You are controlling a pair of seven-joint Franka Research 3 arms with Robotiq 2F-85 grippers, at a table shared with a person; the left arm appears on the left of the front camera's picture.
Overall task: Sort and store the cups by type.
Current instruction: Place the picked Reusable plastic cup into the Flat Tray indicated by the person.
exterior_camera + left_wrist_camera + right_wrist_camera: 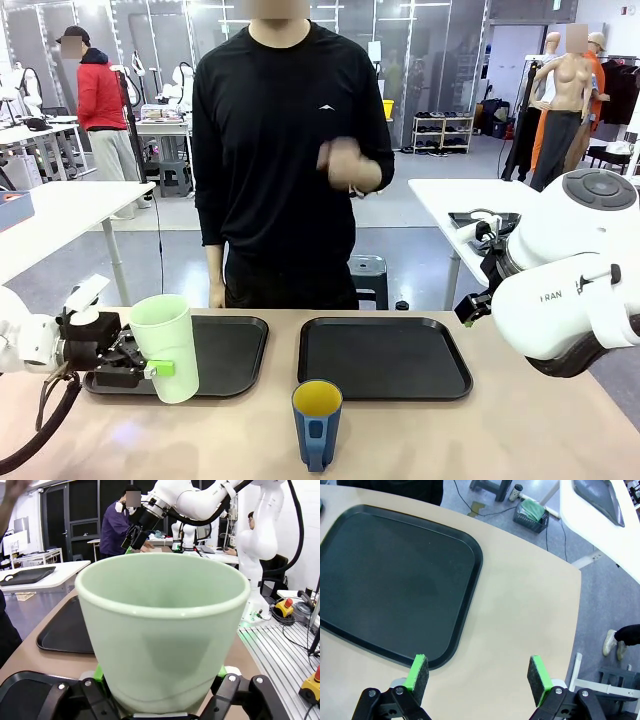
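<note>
My left gripper (pixel 158 368) is shut on the pale mint-green tumbler (pixel 165 330), gripping its side near the base, at the front edge of the left black tray (pixel 235 345). The tumbler stands open end up and leans slightly. In the left wrist view the tumbler (pixel 160 625) sits between the green pads (pixel 98 672). The dark blue handled mug (pixel 317 425), yellow inside, stands upright on the table near the front edge, in front of the right tray's left end. My right gripper (pixel 480 672) hangs open and empty above bare table beside the right tray's corner (pixel 395 580).
The right black tray (pixel 385 355) lies with nothing on it. A person (pixel 290 150) in black stands at the far side with one hand raised at chest height. The right arm's body (pixel 565 290) bulks over the table's right end.
</note>
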